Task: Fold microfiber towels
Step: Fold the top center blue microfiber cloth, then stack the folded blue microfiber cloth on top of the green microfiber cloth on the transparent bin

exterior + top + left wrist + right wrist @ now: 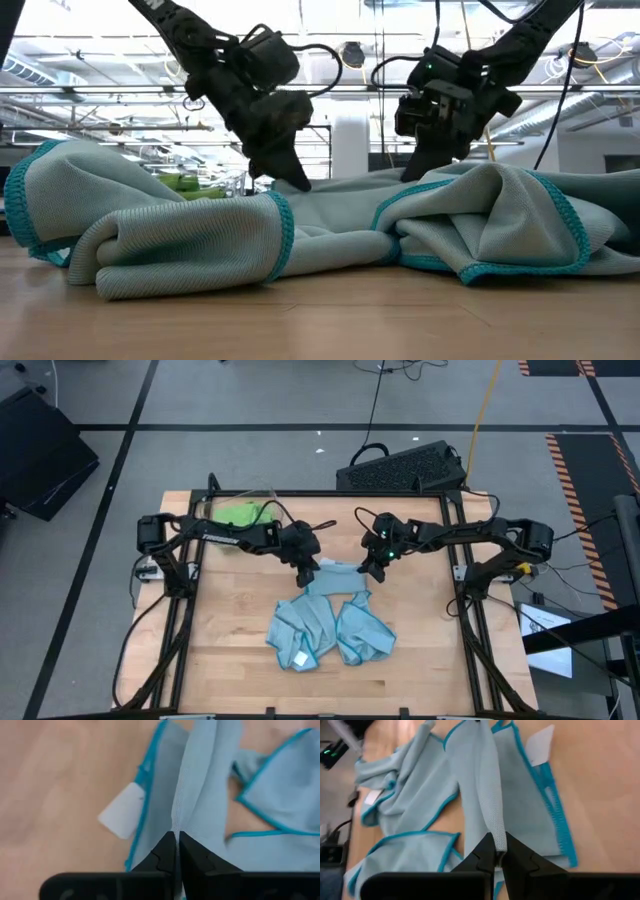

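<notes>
A heap of light blue microfiber towels point(330, 625) with teal hems lies mid-table. Its far part is one towel point(336, 572) stretched between my two grippers. My left gripper point(306, 574) is shut on that towel's left end, and my right gripper point(367, 572) is shut on its right end. White tags show on the cloth point(122, 811) point(540, 744). In the low view both grippers point(293, 180) point(415, 172) come down onto the cloth behind the rumpled front towels. Lime green towels point(238, 514) lie at the far left corner. My left gripper pinches a raised ridge of the light blue towel point(176, 822) between its two fingers, slanting down from the far left. The ridge is a fold, not a hem. The rest of the towel lies on the table. My right gripper pinches a narrow fold of the same towel point(495, 827) between its two fingers, slanting down from the far right. The fold runs away from the fingertips along the cloth. The towel's hemmed edge point(555, 815) rests flat on the table beside it.
A clear bin point(250, 510) holds the green towels at the far left. A black box-like case lies beyond the table's far edge. Bare wood shows along the left side point(220, 630), the right side point(430, 630) and the near edge.
</notes>
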